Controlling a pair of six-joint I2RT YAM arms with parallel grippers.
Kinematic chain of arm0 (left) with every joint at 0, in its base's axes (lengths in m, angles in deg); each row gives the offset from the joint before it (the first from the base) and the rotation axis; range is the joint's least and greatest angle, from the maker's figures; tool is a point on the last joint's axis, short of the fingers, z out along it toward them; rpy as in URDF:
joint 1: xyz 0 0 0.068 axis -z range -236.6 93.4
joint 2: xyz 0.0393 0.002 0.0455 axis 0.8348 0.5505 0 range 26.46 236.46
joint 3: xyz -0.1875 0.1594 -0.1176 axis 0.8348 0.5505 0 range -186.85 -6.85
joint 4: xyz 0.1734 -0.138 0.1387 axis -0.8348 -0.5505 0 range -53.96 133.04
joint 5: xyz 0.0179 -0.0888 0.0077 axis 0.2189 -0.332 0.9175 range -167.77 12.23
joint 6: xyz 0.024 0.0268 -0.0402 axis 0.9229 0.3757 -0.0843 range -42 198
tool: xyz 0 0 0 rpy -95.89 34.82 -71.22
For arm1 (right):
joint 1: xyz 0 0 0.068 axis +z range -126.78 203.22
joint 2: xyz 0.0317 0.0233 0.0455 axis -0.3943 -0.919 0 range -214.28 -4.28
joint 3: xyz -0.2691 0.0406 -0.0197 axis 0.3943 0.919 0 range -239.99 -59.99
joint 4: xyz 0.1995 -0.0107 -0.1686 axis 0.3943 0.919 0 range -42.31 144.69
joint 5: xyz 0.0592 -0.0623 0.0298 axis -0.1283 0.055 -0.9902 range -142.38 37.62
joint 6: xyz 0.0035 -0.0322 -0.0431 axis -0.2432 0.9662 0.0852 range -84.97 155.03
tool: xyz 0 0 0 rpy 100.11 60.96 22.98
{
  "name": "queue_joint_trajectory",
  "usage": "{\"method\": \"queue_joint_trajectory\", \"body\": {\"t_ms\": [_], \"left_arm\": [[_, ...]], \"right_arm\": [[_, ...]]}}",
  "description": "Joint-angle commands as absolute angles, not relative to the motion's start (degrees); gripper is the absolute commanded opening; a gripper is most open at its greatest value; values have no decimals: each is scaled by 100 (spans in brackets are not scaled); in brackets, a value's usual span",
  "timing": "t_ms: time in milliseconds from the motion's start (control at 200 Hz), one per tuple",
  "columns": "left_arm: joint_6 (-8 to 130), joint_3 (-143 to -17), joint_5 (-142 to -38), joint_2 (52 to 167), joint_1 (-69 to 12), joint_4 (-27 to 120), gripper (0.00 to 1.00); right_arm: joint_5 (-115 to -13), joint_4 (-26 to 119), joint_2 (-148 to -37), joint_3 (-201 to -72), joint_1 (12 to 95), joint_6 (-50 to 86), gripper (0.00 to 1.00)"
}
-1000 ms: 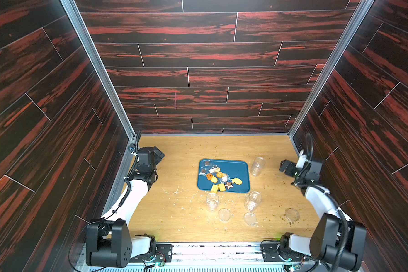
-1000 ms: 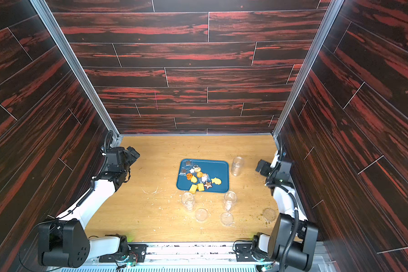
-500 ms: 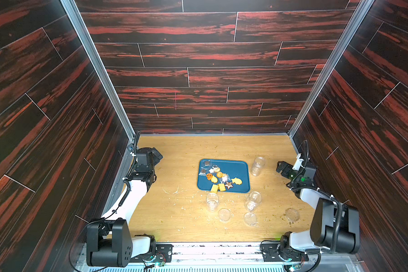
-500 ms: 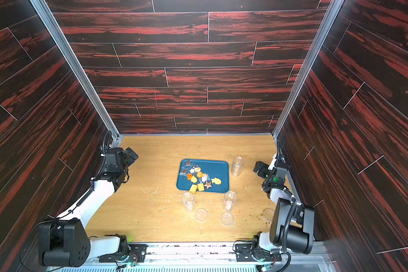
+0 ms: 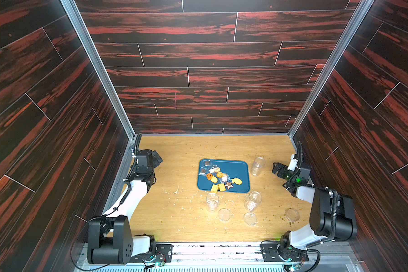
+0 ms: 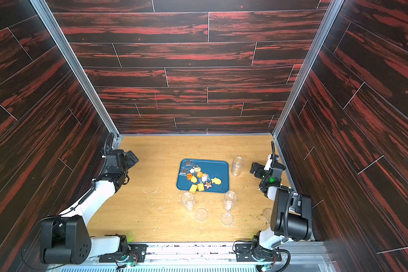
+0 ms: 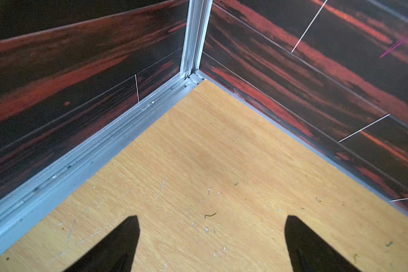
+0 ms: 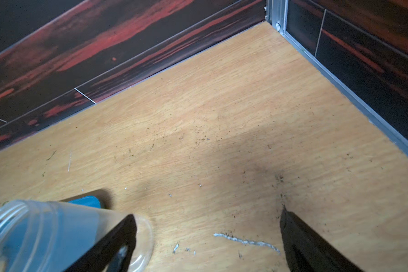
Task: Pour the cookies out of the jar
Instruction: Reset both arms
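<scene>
Evidently poured out. Noted in both top views: assorted golden, orange and dark brown cookies [image 5: 219, 179] scattered on a flat blue rectangular tray [image 5: 238, 168], kept off the crumb-strewn pale wooden surface [image 5: 179, 219]; a clear plastic jar [image 5: 257, 166] stood upright just beside the tray, seemingly empty. Seen by left wrist: left fingers [image 7: 118, 245] spread wide above bare surface near a corner, holding nothing, parked clear. Seen by right wrist: right fingers [image 8: 104, 249] likewise spread; jar partly behind one finger, not clasped, contact undeterminable. Judged set down empty, pouring complete.
</scene>
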State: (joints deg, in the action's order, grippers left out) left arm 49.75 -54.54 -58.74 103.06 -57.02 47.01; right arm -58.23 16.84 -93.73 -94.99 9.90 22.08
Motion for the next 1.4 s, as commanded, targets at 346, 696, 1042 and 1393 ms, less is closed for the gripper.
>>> {"method": "queue_joint_trajectory", "body": {"t_ms": [346,696,1042,1393], "left_arm": [[6124,-5250,-5310,11272,-5770,5446,100],[6559,-4752,-5557,11341,-5773,5722,100],[6981,-4227,-6241,11371,-5925,6928,100],[7079,-3198,-6764,11355,-6003,8725,100]], "right_arm": [[-5889,1394,-9628,-9574,1016,2338,98],[-5895,1371,-9731,-9594,1015,2325,98],[-5892,1359,-9726,-9585,1014,2325,98],[-5996,1496,-9821,-9716,1020,2374,98]]}}
